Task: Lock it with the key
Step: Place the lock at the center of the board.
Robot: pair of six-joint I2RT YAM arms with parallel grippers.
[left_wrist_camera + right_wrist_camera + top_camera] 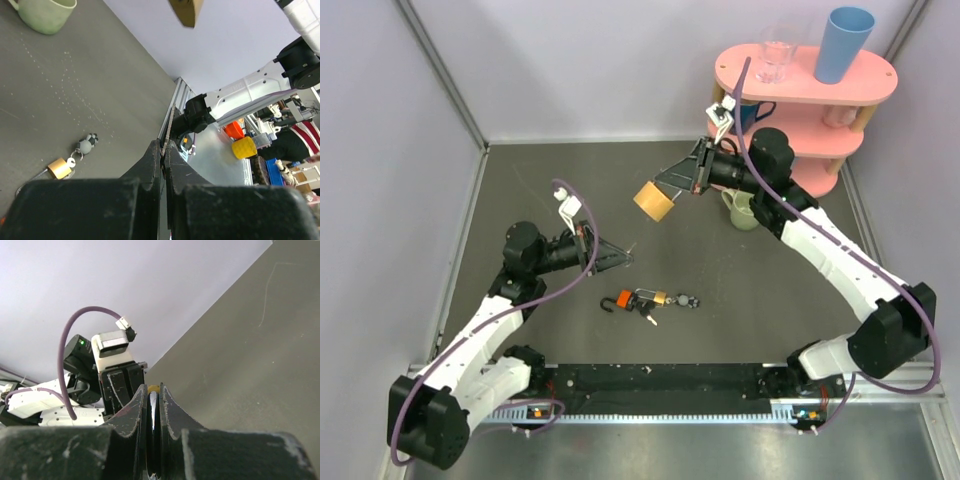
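Our left gripper [625, 256] is clenched, and we see nothing sure between its fingers. In the left wrist view a pale line leaves the tips, but we cannot tell if it is a held thing or the table rail behind. Our right gripper [672, 188] is clenched on a large brass padlock [655, 200] with a block-shaped body, held in the air.

The key [649, 316], tiny, thin and of silver metal, lies flat on the dark grey table [540, 190]. It is at 5 o'clock from the left gripper, touching an orange-and-black padlock [624, 299] and just beside a small brass padlock [660, 298].

We judge three risks. The fingers can slide over so flat a key. The whole bunch can come up with it and pull on it. The raised padlock, hanging beyond the fingertips, can swing, so the key misses the keyhole.
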